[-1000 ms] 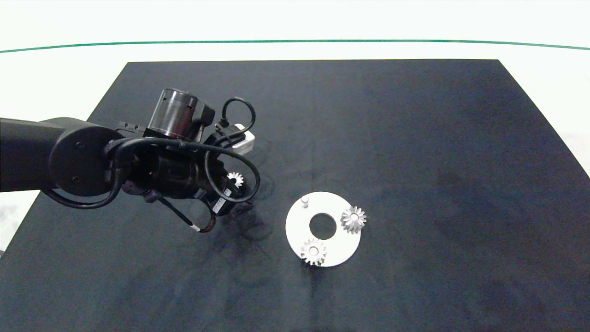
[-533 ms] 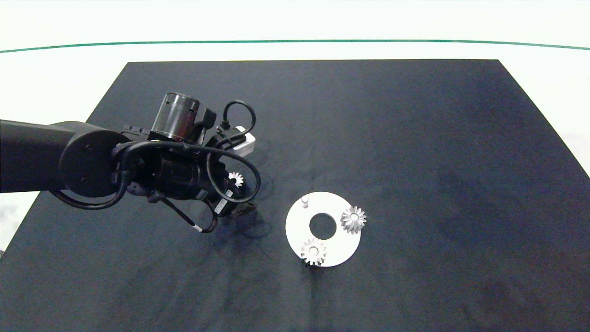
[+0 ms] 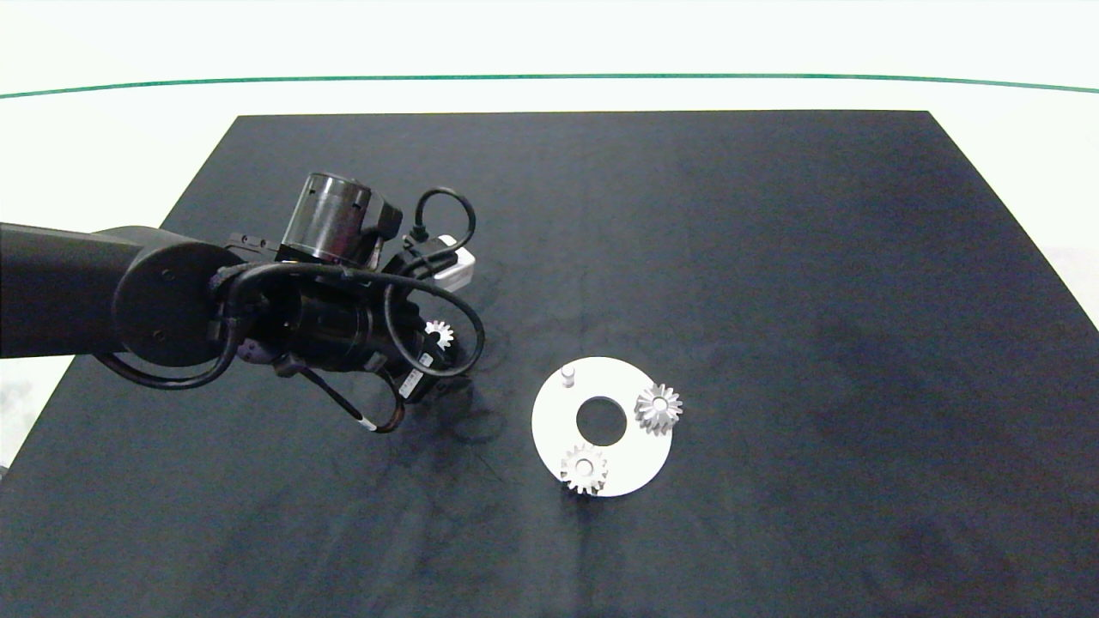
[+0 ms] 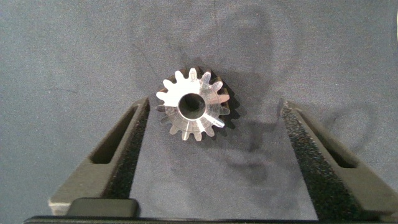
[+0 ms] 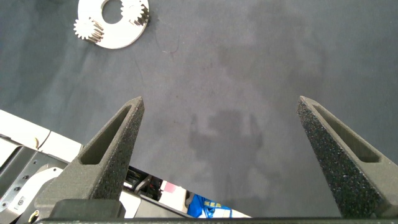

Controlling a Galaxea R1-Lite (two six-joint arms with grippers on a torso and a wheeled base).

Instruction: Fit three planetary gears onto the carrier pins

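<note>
Counter: black mat [image 3: 773, 257]. Left end effector [image 4: 211, 118] released, straddling one loose gear [image 4: 194, 104]. Right end effector [image 5: 217, 112] released, idle, over the mat.

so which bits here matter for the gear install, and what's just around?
Job:
- loose silver spur gear between open left gripper
- two silver gears on white disc
- bare whitish pin

Bystanders:
- black mat
- right gripper, open, idle

You've got a big matte black fabric mat [image 3: 773, 283] filling most of the frame, on a pale white tabletop [image 3: 103, 137]; thin green curved line [image 3: 549, 77] runs across the top. Lighting's bright, even.
</note>
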